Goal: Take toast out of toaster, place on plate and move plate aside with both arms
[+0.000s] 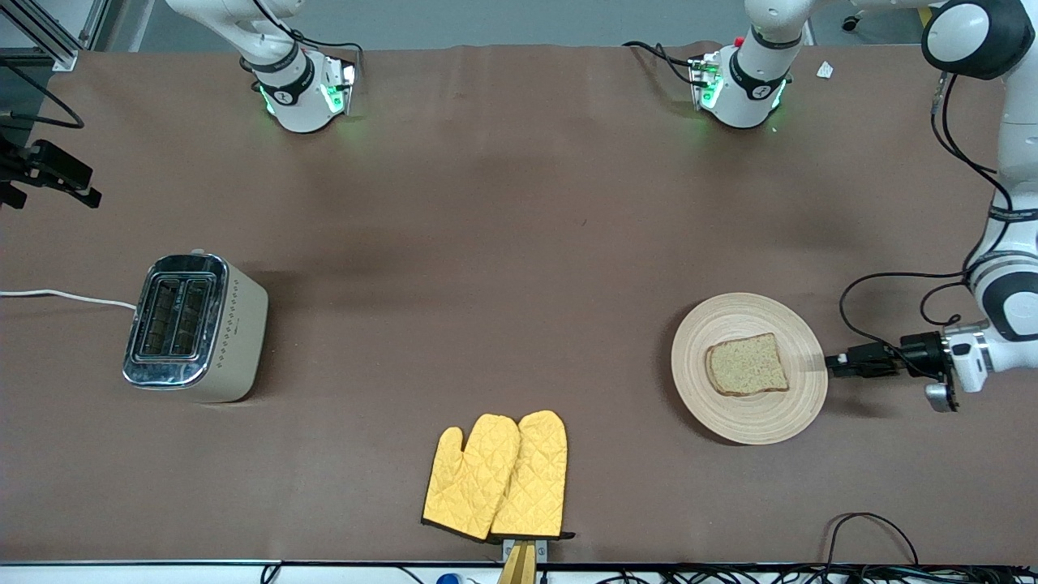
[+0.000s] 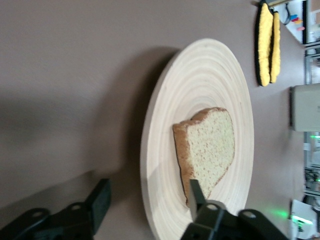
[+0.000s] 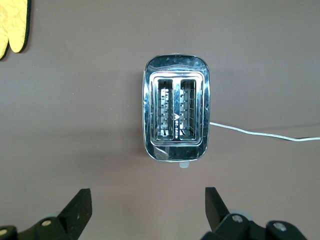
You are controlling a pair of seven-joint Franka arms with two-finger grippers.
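The toast (image 1: 747, 364) was seen lying on the plate (image 1: 734, 418). The left gripper (image 1: 831, 362) was positioned at the plate's rim, jaws parted astride it. The right gripper (image 3: 148, 207) was held wide open, empty, over the toaster (image 3: 176, 114).

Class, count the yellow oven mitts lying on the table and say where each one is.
2. One oven mitt and a second oven mitt lie side by side, overlapping, nearer the front camera than the toaster and plate.

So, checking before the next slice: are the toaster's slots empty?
Empty: the toaster shows only bare wire racks in both slots.
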